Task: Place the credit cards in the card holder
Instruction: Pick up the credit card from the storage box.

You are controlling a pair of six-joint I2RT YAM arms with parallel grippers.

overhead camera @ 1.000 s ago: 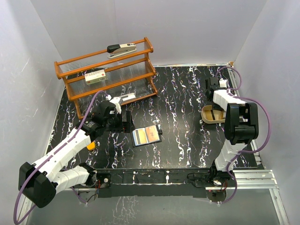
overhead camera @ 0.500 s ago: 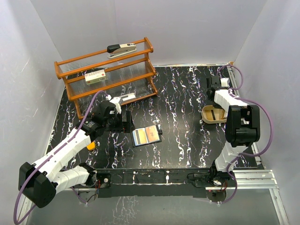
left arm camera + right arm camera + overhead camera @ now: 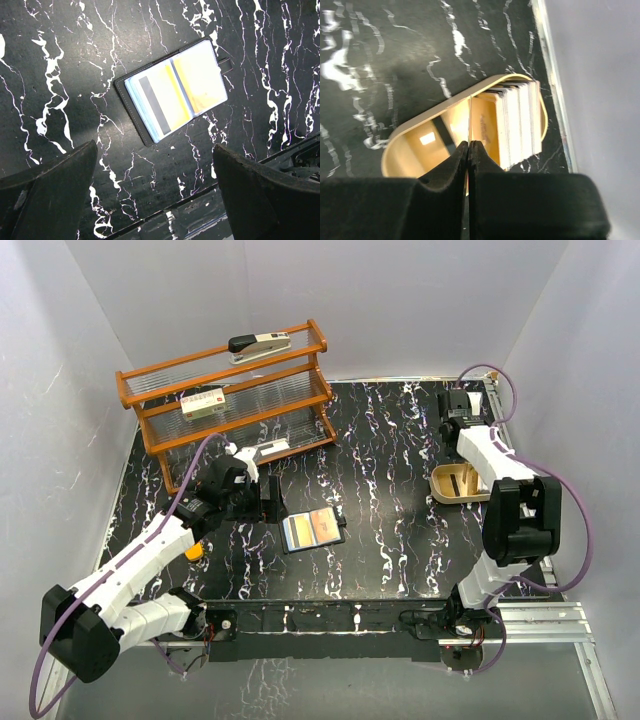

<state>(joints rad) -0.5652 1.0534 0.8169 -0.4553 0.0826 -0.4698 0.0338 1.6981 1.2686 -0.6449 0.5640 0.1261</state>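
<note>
Table (image 3: 60,60) comes through as a glossy black marble-patterned surface, white veins catching glare. Dead centre, the card holder (image 3: 135,112): matt, grained black cover, shiny clear plastic sleeves over smooth orange credit cards (image 3: 200,77). At three o'clock, the tray (image 3: 407,150) is smooth tan plastic with a soft sheen. At ten o'clock, the rack (image 3: 139,412): lacquered orange wood, ribbed clear shelves.

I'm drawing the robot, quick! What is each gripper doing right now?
Left gripper: fingers open, holding nothing.
Right gripper: fingers closed on a thin credit card, seen edge-on.
</note>
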